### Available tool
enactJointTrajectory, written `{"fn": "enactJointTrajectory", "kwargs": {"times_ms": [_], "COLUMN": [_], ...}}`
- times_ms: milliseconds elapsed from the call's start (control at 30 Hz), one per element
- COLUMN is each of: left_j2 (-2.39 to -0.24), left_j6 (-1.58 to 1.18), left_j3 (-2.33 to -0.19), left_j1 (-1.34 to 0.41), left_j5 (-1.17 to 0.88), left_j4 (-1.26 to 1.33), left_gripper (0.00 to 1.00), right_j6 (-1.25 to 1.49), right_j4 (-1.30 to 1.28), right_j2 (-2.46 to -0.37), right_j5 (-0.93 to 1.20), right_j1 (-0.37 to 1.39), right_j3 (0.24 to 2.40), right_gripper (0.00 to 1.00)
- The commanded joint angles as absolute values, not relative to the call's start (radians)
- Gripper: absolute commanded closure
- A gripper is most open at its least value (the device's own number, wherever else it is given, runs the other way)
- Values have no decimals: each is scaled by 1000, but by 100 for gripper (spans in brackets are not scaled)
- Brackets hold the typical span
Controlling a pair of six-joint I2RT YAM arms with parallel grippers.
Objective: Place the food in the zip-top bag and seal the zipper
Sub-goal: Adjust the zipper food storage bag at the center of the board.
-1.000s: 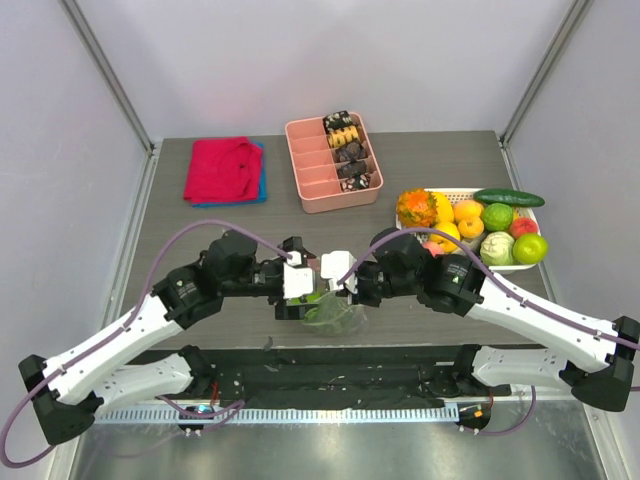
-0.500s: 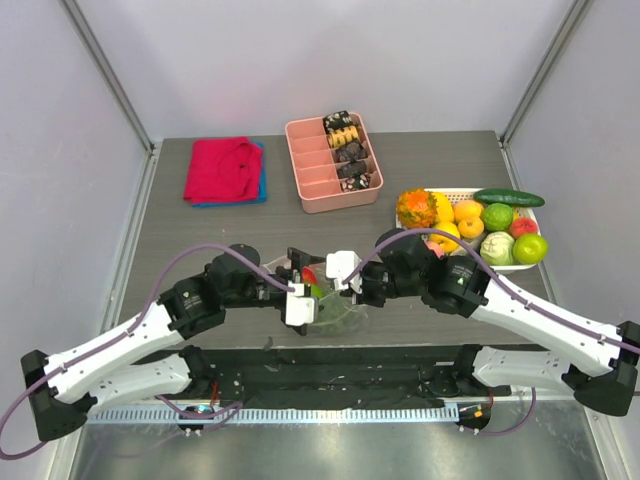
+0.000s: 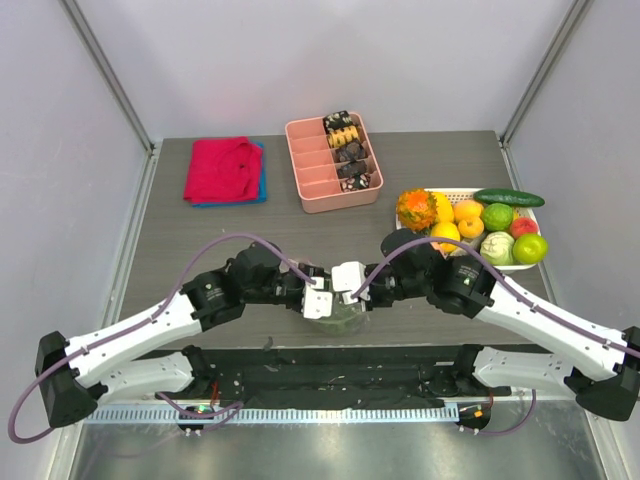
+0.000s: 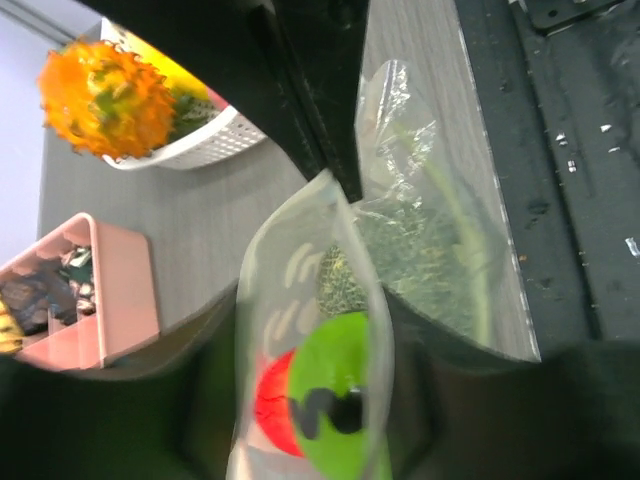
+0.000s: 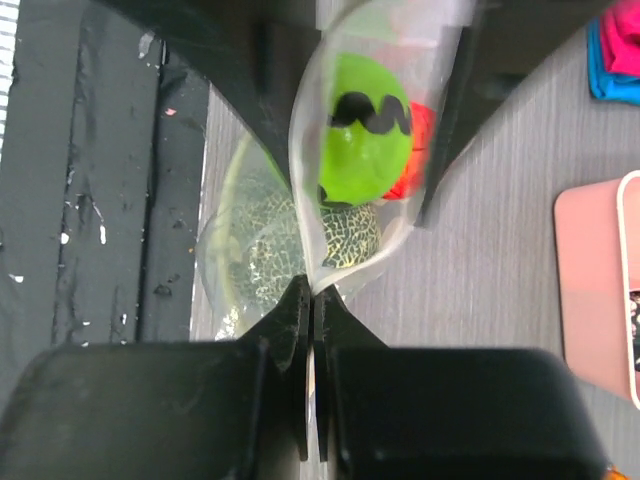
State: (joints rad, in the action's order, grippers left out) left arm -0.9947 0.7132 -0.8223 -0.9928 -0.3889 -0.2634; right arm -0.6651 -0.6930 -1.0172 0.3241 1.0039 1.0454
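The zip-top bag point(image 3: 338, 318) is held at the near edge of the tabletop point(image 3: 200, 240), midway between the two arms. All three pieces of food can be seen through its clear film. The round green fruit point(image 5: 365, 125) and the red fruit point(image 5: 418, 135) are touching near one end. The netted yellow-green fruit point(image 5: 300, 250) sits further along, in the slacker part of the pouch. The zipper and its slider cannot be made out in any view.

The fingers of the right gripper point(image 5: 311, 300) are pressed fully together on a fold of the bag's film, just beside the netted fruit. The fingers of the left gripper point(image 3: 318, 298) are spread well apart, one on each side of the part that holds the green and red fruit. They bear on the film.

Loading is judged to be finished, so sealing is taken to be the step in hand. For the next move the closure strip has to be found, one end of the mouth held firm, and the slider drawn along the whole edge. The mouth should be kept uppermost so that nothing rolls out.

Further off, a white basket point(image 3: 460, 192) of other fruit stands to the right. A pink tray point(image 3: 296, 165) of snacks and a red cloth point(image 3: 222, 170) lie at the far side.
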Motion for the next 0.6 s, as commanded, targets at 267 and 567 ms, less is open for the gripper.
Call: {"fn": "enactJointTrajectory", "kwargs": {"times_ms": [267, 567], "left_j2": [-971, -948], "left_j6": [464, 299], "left_j3": [-890, -870], "left_j1": [-954, -891], "left_j5": [-347, -296], "left_j4": [-298, -261], "left_gripper": [100, 100], "right_j6": [-450, -181], "right_j4": [-523, -552], "right_j2": [-893, -750], "right_j5": [176, 228], "right_j1": [930, 862], "right_j3": [1049, 936], "right_gripper": [22, 20]}}
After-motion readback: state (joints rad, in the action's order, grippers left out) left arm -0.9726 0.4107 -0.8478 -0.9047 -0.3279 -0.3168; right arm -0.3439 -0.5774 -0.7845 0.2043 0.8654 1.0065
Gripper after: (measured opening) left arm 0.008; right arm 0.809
